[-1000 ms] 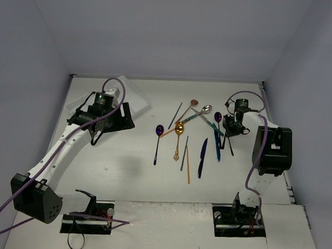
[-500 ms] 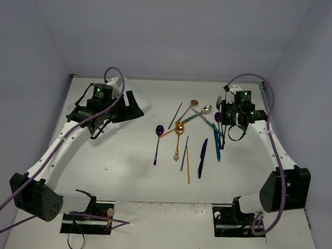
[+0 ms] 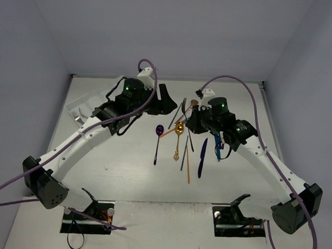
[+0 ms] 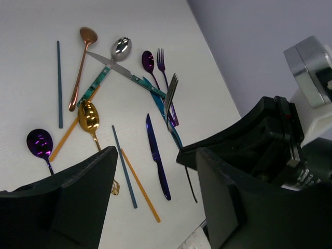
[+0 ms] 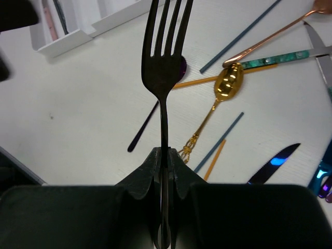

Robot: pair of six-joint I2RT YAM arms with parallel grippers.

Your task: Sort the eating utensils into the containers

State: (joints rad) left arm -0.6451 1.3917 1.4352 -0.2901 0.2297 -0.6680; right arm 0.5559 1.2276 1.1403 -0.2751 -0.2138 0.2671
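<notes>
Tray [image 3: 80, 105] is mostly hidden under the left arm from above. The right wrist view only catches 1 corner of it, cut off at the top edge. There are a couple of slim things in its compartments, can't tell what. Right hand [image 5: 165, 155] is clamped tight on a dark fork [image 5: 162, 78], held above the desk [image 5: 78, 114], tines pointing away from the hand. That fork blocks part of the purple spoon [image 4: 40, 142] in the wrist view. Left hand [image 4: 151, 171] is wide with nothing in it, over the loose pile: gold spoon [image 5: 230, 83], blue knife [image 4: 157, 166], copper spoon [image 4: 83, 62].
</notes>
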